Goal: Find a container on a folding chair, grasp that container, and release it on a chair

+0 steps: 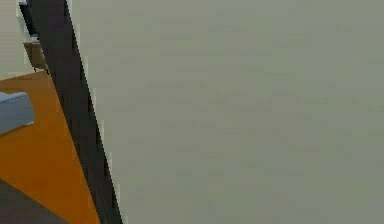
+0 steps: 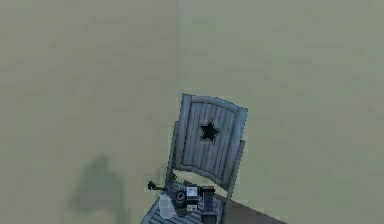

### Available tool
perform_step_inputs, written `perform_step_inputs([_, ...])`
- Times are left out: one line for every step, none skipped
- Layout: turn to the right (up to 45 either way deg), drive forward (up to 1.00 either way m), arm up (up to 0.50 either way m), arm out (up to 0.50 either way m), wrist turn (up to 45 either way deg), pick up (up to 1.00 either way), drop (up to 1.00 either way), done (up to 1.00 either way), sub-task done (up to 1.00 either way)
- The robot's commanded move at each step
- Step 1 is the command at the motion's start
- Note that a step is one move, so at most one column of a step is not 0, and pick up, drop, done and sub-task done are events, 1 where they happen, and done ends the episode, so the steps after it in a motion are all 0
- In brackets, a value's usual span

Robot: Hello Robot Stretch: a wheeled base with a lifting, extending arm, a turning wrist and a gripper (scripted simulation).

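Note:
A grey wooden folding chair (image 2: 208, 140) with a star cut out of its slatted back stands against the beige wall in the arm side view. My gripper (image 2: 160, 188) reaches in low over the chair's seat (image 2: 160, 214), its dark body beside two small white squares (image 2: 194, 195). A small pale thing (image 2: 166, 204) lies on the seat by the gripper's far end; its shape is too small to name. I cannot tell whether the gripper holds anything.
In the forward view a beige wall (image 1: 240, 110) stands close ahead, with a dark slanted post (image 1: 75, 100) on its left. Beyond the post is an orange surface (image 1: 35, 150) with a grey-blue block (image 1: 12, 112) and a brown piece of furniture (image 1: 38, 55).

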Motion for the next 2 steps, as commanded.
perform_step_inputs([0.0,0.0,-0.3,0.0,0.0,0.0,0.0,0.0,0.0])
perform_step_inputs([0.0,0.0,0.0,0.0,0.0,1.0,0.0,0.0,0.0])
